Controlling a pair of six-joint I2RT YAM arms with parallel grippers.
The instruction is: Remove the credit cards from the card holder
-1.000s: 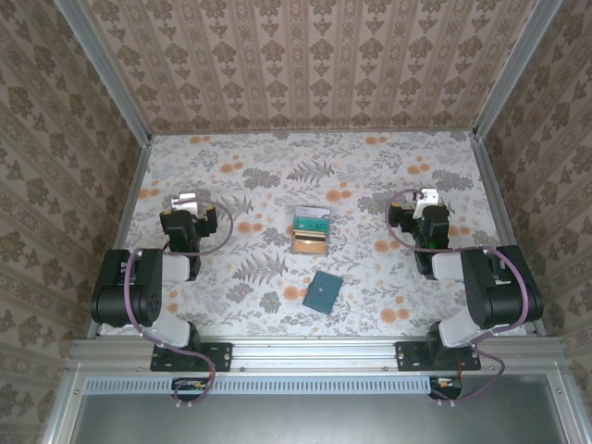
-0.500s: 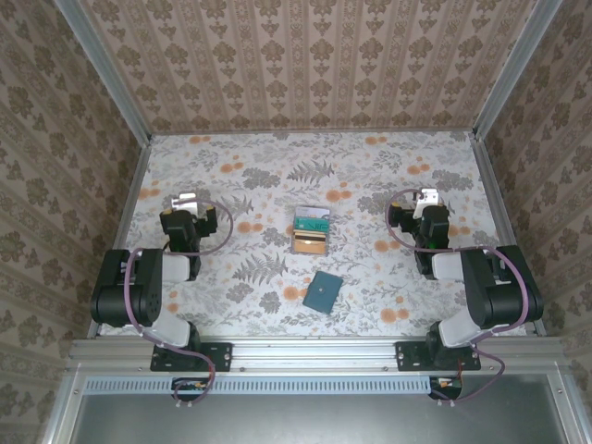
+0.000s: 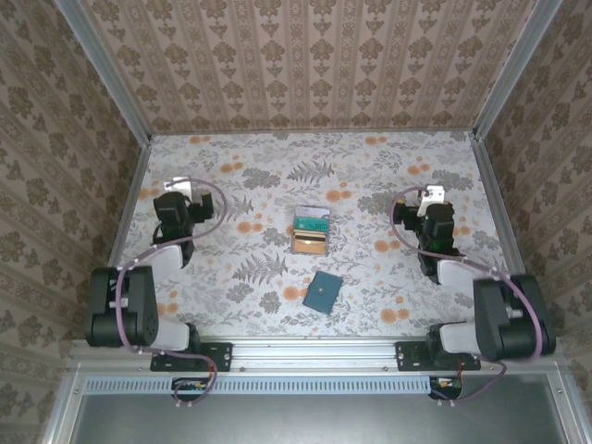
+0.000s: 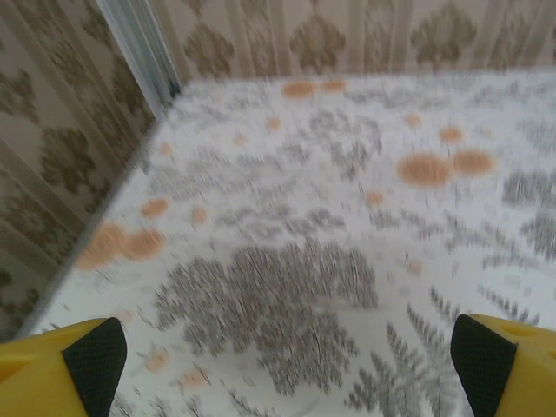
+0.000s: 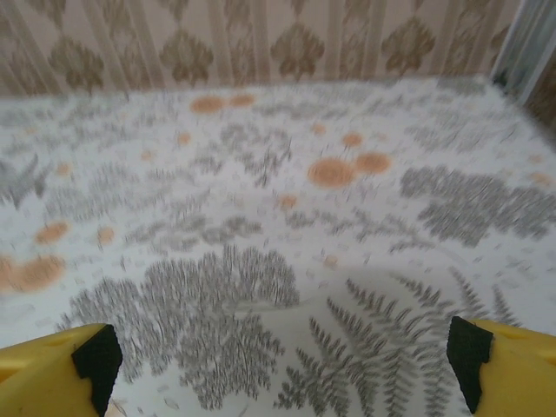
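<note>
Left claw (image 4: 287, 360) gapes above floral table (image 4: 261, 174); overhead, card holder (image 3: 296, 230) lies centred

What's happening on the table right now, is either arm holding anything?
Nothing is held yet. The card holder lies open mid-table, with a teal-green credit card and a tan credit card on its panels. A dark teal flat piece lies apart, closer to the near edge; what it is I cannot tell. The left gripper and right gripper are both open above bare tablecloth.
</note>
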